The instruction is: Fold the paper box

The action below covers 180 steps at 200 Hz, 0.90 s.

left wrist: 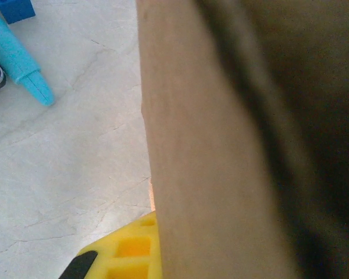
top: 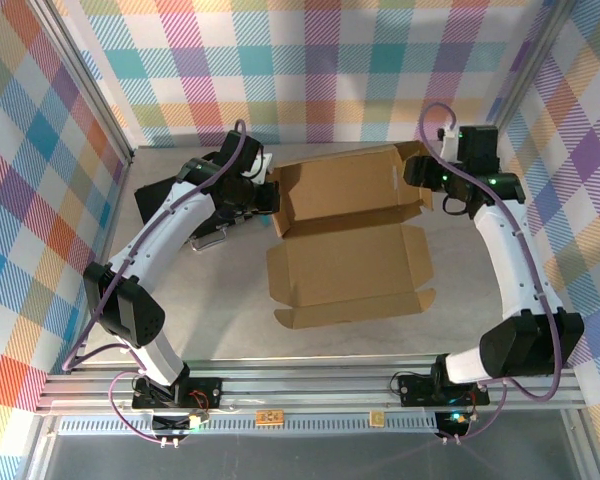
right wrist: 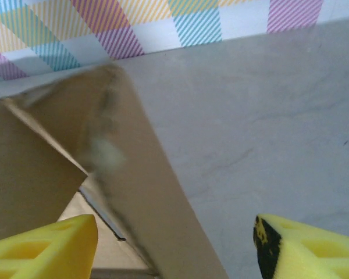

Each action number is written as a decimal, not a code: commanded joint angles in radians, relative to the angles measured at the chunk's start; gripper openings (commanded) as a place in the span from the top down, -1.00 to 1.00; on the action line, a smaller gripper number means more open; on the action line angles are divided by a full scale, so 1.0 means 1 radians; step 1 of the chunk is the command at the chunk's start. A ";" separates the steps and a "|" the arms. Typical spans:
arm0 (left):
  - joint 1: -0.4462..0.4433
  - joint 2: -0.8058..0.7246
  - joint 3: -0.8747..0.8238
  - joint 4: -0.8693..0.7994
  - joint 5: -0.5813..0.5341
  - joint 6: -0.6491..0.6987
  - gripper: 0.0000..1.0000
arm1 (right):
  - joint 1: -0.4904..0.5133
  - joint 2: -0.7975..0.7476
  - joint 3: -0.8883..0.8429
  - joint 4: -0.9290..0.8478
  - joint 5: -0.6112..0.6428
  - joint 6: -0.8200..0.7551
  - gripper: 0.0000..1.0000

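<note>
**Left arm.** The arm rises from its base at the near left edge, bends at the elbow and reaches far and rightward over the black case [top: 156, 203]. The left claw [top: 269, 196] sits at the left end of the raised far panel of the paper box [top: 350, 268]. In the left wrist view, one yellow finger [left wrist: 127, 251] lies beside a cardboard wall. It cannot be told whether this claw is closed on it. A cyan pointed object [left wrist: 20, 61] lies on the table [left wrist: 75, 174].

**Paper box.** It sits at the table centre, opened out with its inner face up. The near panel lies flat.

**Right arm.** The arm arcs from the near right base to the far right. The right claw [top: 421, 172] is at the box's far right corner. Its yellow fingers [right wrist: 43, 241] are spread wide. A cardboard flap stands between them, ungripped.
</note>
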<state>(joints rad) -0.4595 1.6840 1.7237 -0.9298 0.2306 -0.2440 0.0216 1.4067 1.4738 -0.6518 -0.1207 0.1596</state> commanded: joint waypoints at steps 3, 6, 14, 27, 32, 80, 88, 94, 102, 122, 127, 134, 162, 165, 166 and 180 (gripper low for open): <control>0.029 0.004 0.003 -0.003 0.086 0.015 1.00 | -0.192 -0.048 -0.062 0.247 -0.409 0.178 -0.44; 0.032 0.005 0.001 -0.001 0.097 0.015 1.00 | -0.212 -0.043 -0.070 0.281 -0.468 0.206 -0.44; 0.040 0.009 -0.005 0.002 0.124 0.017 1.00 | -0.249 -0.022 -0.093 0.380 -0.613 0.282 -0.45; 0.053 0.017 -0.012 0.010 0.162 0.015 1.00 | -0.274 0.033 -0.106 0.546 -0.795 0.421 -0.46; 0.059 0.020 -0.013 0.012 0.170 0.014 1.00 | -0.276 0.056 -0.104 0.604 -0.850 0.473 -0.46; 0.093 0.045 -0.037 0.074 0.263 0.018 1.00 | -0.281 0.230 0.025 0.455 -0.979 0.475 -0.32; 0.099 0.048 -0.045 0.086 0.287 0.018 1.00 | -0.281 0.248 0.028 0.455 -1.013 0.473 -0.29; 0.104 0.051 -0.048 0.091 0.301 0.020 1.00 | -0.280 0.257 0.024 0.476 -1.043 0.486 -0.26; 0.111 0.056 -0.051 0.098 0.319 0.020 1.00 | -0.276 0.262 0.008 0.524 -1.077 0.515 -0.25; 0.126 0.075 -0.047 0.103 0.363 0.023 1.00 | -0.256 0.261 -0.009 0.536 -1.121 0.492 -0.28; 0.129 0.080 -0.044 0.103 0.374 0.026 1.00 | -0.251 0.258 -0.012 0.526 -1.130 0.479 -0.29; 0.136 0.088 -0.041 0.103 0.386 0.027 1.00 | -0.244 0.258 -0.016 0.514 -1.139 0.466 -0.29; 0.158 0.102 -0.035 0.108 0.406 0.026 1.00 | -0.238 0.238 -0.064 0.560 -1.163 0.483 -0.30; 0.159 0.103 -0.034 0.109 0.408 0.025 1.00 | -0.238 0.236 -0.068 0.571 -1.164 0.490 -0.30; 0.160 0.104 -0.034 0.109 0.410 0.025 1.00 | -0.237 0.236 -0.070 0.574 -1.165 0.492 -0.30; 0.163 0.108 -0.033 0.109 0.415 0.023 1.00 | -0.230 0.229 -0.076 0.591 -1.175 0.502 -0.32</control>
<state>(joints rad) -0.3119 1.7836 1.6794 -0.8543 0.5732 -0.2298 -0.2199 1.6730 1.4193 -0.1219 -1.2247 0.6586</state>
